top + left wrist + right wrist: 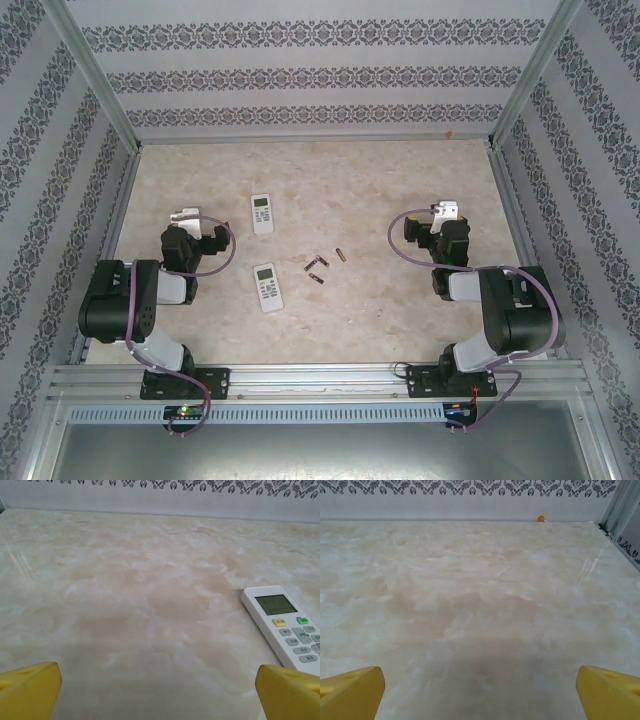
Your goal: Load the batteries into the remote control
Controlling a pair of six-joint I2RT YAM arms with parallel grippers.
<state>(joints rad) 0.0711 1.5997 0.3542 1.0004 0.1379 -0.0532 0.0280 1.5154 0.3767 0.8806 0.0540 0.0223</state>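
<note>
Your left pincer (159, 695) hung released, yellow fingers (30, 686) wide apart, nothing held; right pincer (480, 695) the same. Job looked unstarted: the batteries (340, 254) lay loose on the bench (400, 180) btwn the arms, just right of the near remote (268, 287), not touching it. It and the far remote (262, 213) lay buttons-up, backs unseen, so opening, loading & closing were all left, I'd judge. Top view gave you batteries and both remotes; left wrist view, the far remote's screen and keys close up; right wrist view, bare bench and an orange speck (540, 518) by the far wall.
</note>
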